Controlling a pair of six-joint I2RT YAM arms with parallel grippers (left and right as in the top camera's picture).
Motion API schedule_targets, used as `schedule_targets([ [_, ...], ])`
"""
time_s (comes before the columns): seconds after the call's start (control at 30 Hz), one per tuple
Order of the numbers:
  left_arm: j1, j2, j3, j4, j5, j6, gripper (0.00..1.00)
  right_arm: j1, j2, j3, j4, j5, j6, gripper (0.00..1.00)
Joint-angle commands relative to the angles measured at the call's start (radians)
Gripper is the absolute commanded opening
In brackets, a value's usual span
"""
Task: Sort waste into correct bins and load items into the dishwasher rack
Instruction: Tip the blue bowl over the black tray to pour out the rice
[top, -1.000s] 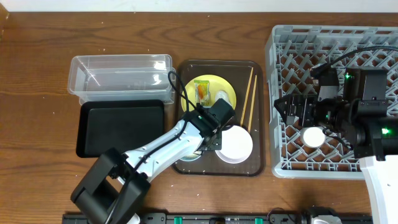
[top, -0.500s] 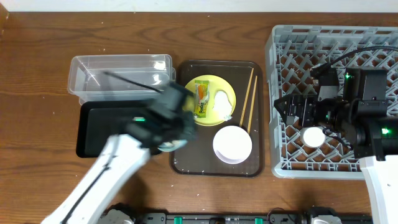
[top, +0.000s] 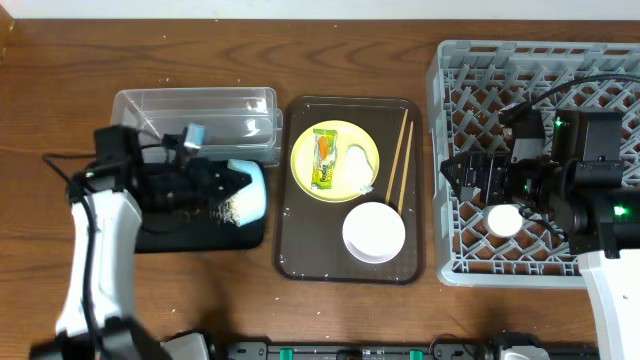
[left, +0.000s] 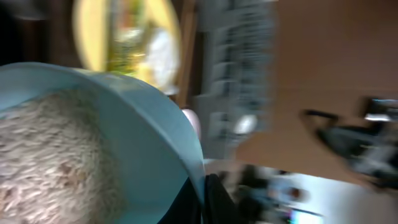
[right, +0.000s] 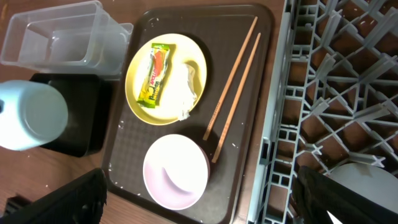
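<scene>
My left gripper (top: 228, 182) is shut on the rim of the light-blue bowl (top: 251, 190), which it holds tipped on its side over the black tray (top: 160, 232). Pale rice grains (top: 231, 208) show at the bowl's mouth above that tray. The blurred left wrist view shows grains (left: 43, 162) inside the bowl (left: 149, 149) and my finger (left: 205, 200) on its rim. My right gripper (top: 452, 178) is open and empty over the grey rack's (top: 600, 70) left edge. A white cup (top: 505, 220) sits in the rack. The yellow plate (top: 338, 180) holds the wrapper (top: 323, 158) and the white scrap (top: 360, 168).
The clear tub (top: 195, 112) stands behind the black tray. The dark-brown serving tray (top: 300, 255) also carries two chopsticks (top: 398, 155) and the white-pinkish bowl (top: 374, 232). The right wrist view shows the plate (right: 140, 93), chopsticks (right: 235, 81), pinkish bowl (right: 176, 171) and rack (right: 336, 93).
My left arm lifted the light-blue bowl off the serving tray, swung it left over the black tray and tipped it; grains now show at its mouth. The right arm has not moved.
</scene>
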Motion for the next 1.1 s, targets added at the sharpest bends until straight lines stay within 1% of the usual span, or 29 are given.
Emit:
schedule_targets([
  [0.0, 0.061, 0.054, -0.025, -0.004, 0.325, 0.144, 0.06, 0.011, -0.001, 0.016, -0.003, -0.001, -0.010, 0.95],
  [0.1, 0.092, 0.097, -0.032, -0.004, 0.328, 0.144, 0.06, 0.011, -0.001, 0.016, -0.012, 0.007, -0.010, 0.95],
  [0.23, 0.103, 0.108, -0.032, -0.006, 0.326, 0.145, 0.06, 0.011, -0.001, 0.016, -0.023, 0.042, -0.010, 0.95],
  [0.33, 0.111, 0.110, -0.032, 0.026, 0.264, 0.140, 0.06, 0.011, -0.001, 0.016, -0.026, 0.041, -0.010, 0.96],
  [0.4, 0.113, 0.111, -0.036, -0.035, 0.292, 0.138, 0.06, 0.011, -0.001, 0.016, -0.027, 0.040, -0.010, 0.96],
  [0.43, 0.113, 0.111, -0.037, -0.063, 0.311, 0.163, 0.06, 0.011, -0.001, 0.016, -0.027, 0.040, -0.010, 0.96],
  [0.47, 0.113, 0.111, -0.038, -0.063, 0.296, 0.202, 0.06, 0.011, -0.001, 0.016, -0.029, 0.040, -0.010, 0.96],
  [0.5, 0.118, 0.113, -0.038, -0.036, 0.245, 0.205, 0.06, 0.011, -0.001, 0.016, -0.030, 0.040, -0.010, 0.96],
  [0.53, 0.130, 0.118, -0.038, -0.001, 0.148, 0.159, 0.06, 0.011, -0.001, 0.016, -0.030, 0.040, -0.010, 0.96],
  [0.57, 0.143, 0.127, -0.039, 0.002, 0.096, 0.097, 0.06, 0.011, -0.001, 0.016, -0.030, 0.040, -0.010, 0.96],
  [0.6, 0.150, 0.136, -0.043, -0.020, 0.128, 0.090, 0.06, 0.011, -0.001, 0.016, -0.031, 0.040, -0.010, 0.96],
  [0.63, 0.153, 0.142, -0.048, -0.061, 0.207, 0.117, 0.06, 0.011, -0.001, 0.016, -0.033, 0.040, -0.010, 0.96],
  [0.67, 0.154, 0.143, -0.055, -0.109, 0.302, 0.179, 0.06, 0.011, -0.001, 0.016, -0.038, 0.041, -0.011, 0.96],
  [0.7, 0.154, 0.142, -0.058, -0.144, 0.327, 0.247, 0.07, 0.011, -0.001, 0.016, -0.040, 0.041, -0.011, 0.97],
  [0.73, 0.159, 0.142, -0.058, -0.106, 0.301, 0.297, 0.06, 0.011, -0.001, 0.016, -0.042, 0.040, -0.010, 0.97],
  [0.77, 0.168, 0.146, -0.058, -0.065, 0.216, 0.271, 0.06, 0.011, -0.001, 0.016, -0.042, 0.040, -0.010, 0.96],
  [0.8, 0.181, 0.154, -0.059, -0.027, 0.135, 0.187, 0.06, 0.011, -0.001, 0.016, -0.041, 0.040, -0.010, 0.97],
  [0.83, 0.191, 0.164, -0.059, -0.030, 0.124, 0.135, 0.06, 0.011, -0.001, 0.016, -0.041, 0.040, -0.010, 0.97],
  [0.87, 0.194, 0.172, -0.060, -0.064, 0.188, 0.147, 0.06, 0.011, -0.001, 0.016, -0.041, 0.040, -0.010, 0.97],
  [0.9, 0.194, 0.174, -0.062, -0.109, 0.269, 0.207, 0.06, 0.011, -0.001, 0.016, -0.042, 0.040, -0.010, 0.97],
  [0.93, 0.193, 0.173, -0.062, -0.136, 0.323, 0.294, 0.06, 0.011, -0.001, 0.016, -0.042, 0.040, -0.010, 0.97],
  [0.97, 0.194, 0.171, -0.062, -0.122, 0.316, 0.340, 0.06, 0.011, -0.001, 0.016, -0.042, 0.040, -0.010, 0.97],
  [1.0, 0.200, 0.172, -0.062, -0.080, 0.261, 0.324, 0.06, 0.011, -0.001, 0.016, -0.041, 0.040, -0.010, 0.97],
  [1.03, 0.209, 0.179, -0.062, -0.046, 0.183, 0.233, 0.06, 0.011, -0.001, 0.016, -0.040, 0.040, -0.010, 0.97],
  [1.07, 0.215, 0.187, -0.063, -0.060, 0.166, 0.165, 0.06, 0.011, -0.001, 0.016, -0.041, 0.040, -0.010, 0.97],
])
